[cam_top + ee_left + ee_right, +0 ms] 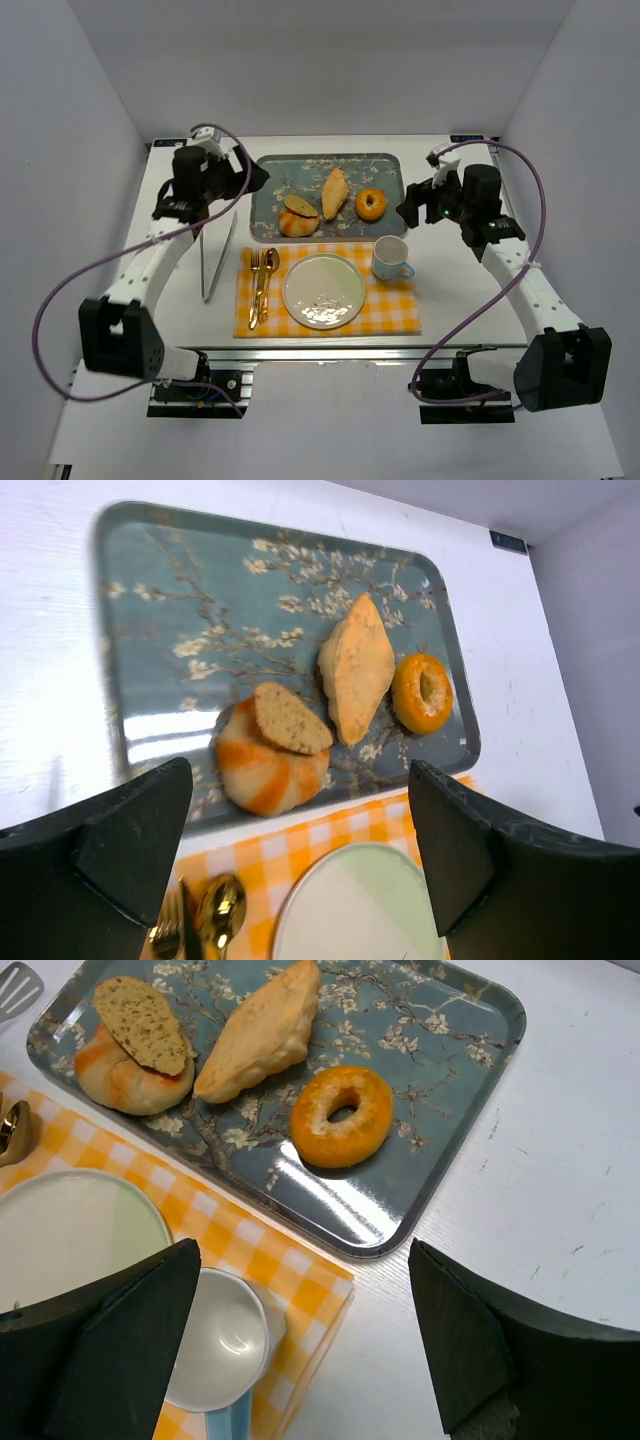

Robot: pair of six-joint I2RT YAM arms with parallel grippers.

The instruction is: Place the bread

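The left gripper [300,840] and right gripper [305,1330] gape wide and hold nothing, all the bread [335,192] sits on the tray [385,165], and the plate [323,290] is bare, so I think nothing is placed yet.

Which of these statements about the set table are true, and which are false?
1. The round pale green plate holds no bread. True.
2. The ring-shaped orange doughnut lies on that plate. False: it lies on the blue floral tray.
3. The left gripper and the right gripper are open and empty. True.
4. The white mug stands on the plate's left-arm side. False: it stands on its right-arm side.
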